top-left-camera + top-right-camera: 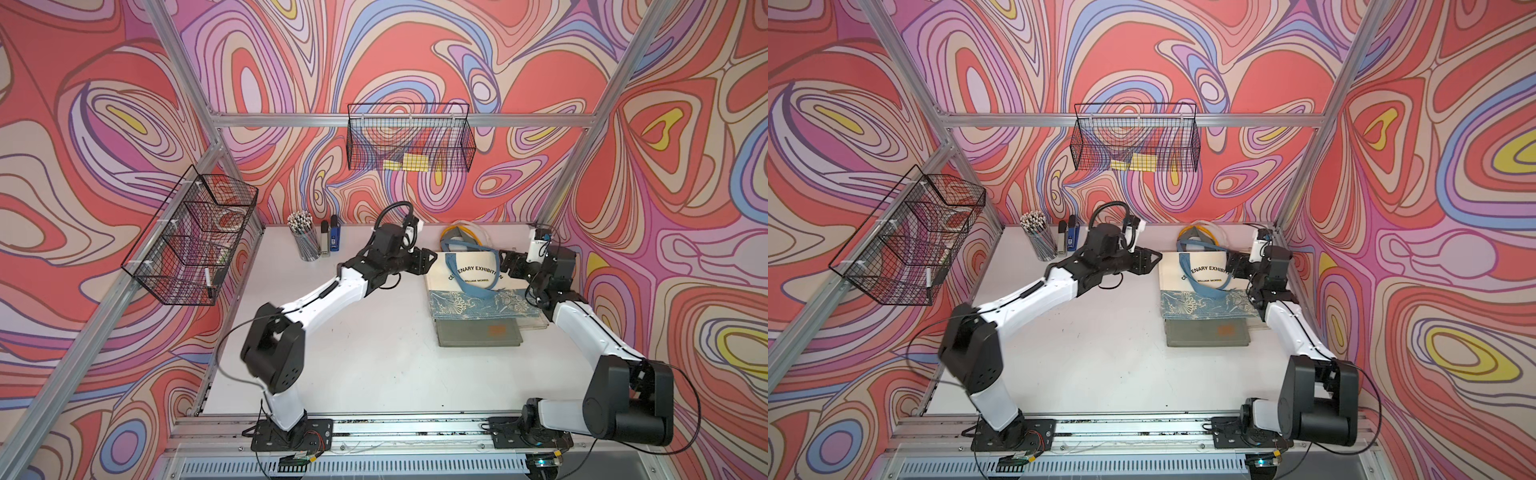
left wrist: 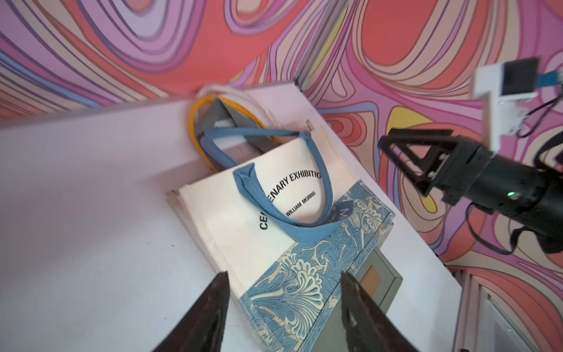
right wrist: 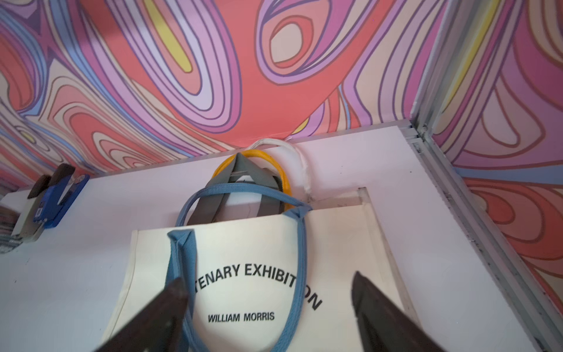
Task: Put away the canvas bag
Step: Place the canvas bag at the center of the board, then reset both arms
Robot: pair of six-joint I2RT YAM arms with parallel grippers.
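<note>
On the tabletop (image 1: 353,345), uppermost of a small pile of flat things, lies the canvas bag (image 1: 453,274). It is cream with a blue floral band along its bottom, and black lettering faces up. Its blue handles (image 3: 301,259) are limp. One is folded back over the lettering, the other loops out past the bag's mouth toward the back wall. Under the bag's floral end a grey flat case (image 1: 469,334) sticks out toward the robot. Beyond the bag's mouth a yellow handle (image 1: 451,230) and a grey strap (image 3: 240,170) from things lower in the pile show.

The left tool (image 1: 430,259) sits just off the bag's left edge. Its wrist view looks down on the bag, with the two fingers (image 2: 213,304) spread and nothing between them. The right tool (image 1: 508,266) is over the bag's right edge near the mouth. Its fingers (image 3: 374,304) stand wide apart above the print and grip nothing. Neither tool touches the cloth.

Well to the left of the bag stands a pencil cup (image 1: 305,245), with a blue stapler (image 1: 335,240) beside it. A wire basket (image 1: 409,141) hangs on the wall beyond the bag.
</note>
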